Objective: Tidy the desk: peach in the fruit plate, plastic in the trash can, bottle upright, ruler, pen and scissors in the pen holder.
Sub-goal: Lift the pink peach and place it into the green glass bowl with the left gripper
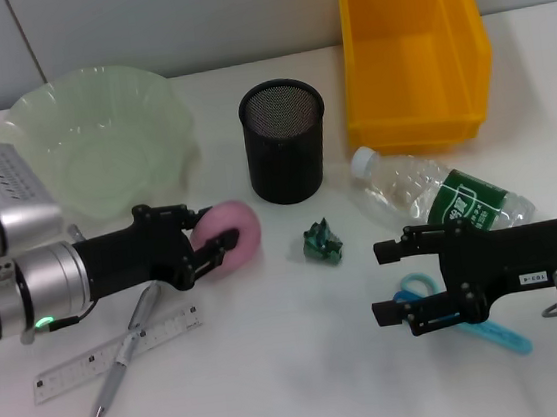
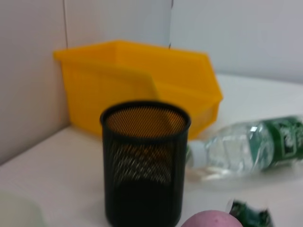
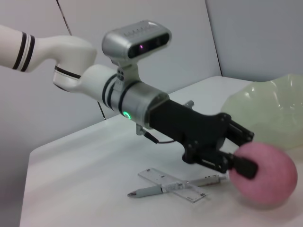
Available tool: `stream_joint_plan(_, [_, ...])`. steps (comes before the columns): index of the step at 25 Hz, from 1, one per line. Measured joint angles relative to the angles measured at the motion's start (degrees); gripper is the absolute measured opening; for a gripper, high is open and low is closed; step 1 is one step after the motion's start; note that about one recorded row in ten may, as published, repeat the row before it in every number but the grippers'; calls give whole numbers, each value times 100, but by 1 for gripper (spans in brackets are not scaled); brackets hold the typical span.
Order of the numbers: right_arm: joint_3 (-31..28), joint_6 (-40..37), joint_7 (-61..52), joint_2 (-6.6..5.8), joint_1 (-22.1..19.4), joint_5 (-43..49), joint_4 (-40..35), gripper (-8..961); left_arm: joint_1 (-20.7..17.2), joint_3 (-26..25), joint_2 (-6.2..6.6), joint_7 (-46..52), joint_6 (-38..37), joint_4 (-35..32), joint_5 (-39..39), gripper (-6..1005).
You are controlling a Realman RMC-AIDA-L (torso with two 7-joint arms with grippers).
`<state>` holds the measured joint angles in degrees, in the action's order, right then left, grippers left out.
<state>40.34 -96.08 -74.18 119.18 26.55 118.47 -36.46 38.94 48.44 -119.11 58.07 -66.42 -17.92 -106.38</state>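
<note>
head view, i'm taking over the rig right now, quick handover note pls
Left claw: shut on the peach, on the table beside the fruit plate.
Right claw: open, empty, above the scissors.
Bottle lies flat by the trash can. Plastic lies near the pen holder. Pen crosses the ruler.
Done: nothing. Left: everything.

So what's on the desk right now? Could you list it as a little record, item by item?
left gripper: fingers around the pink peach
right gripper: open, above the blue scissors
fruit plate: green, nothing in it
pen holder: black mesh, upright
bottle: lying on its side
plastic scrap: green, on the table
ruler and pen: crossed, on the table
yellow bin: at the back
</note>
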Motion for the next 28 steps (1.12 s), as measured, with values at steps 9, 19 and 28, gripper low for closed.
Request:
stream_joint_plan(9, [0, -32, -9, -1, -11, 0, -2, 840, -798, -50, 60, 69, -1238, -1484, 1172, 345])
stream_joint_plan(19, [51, -48, -9, -9, 11, 0, -11, 841, -775, -131, 68, -97, 575, -1625, 2261, 330])
stream_joint_plan(28, [71, -52, -52, -10, 4, 0, -33, 840, -603, -83, 50, -85, 1444, -1402, 2303, 480])
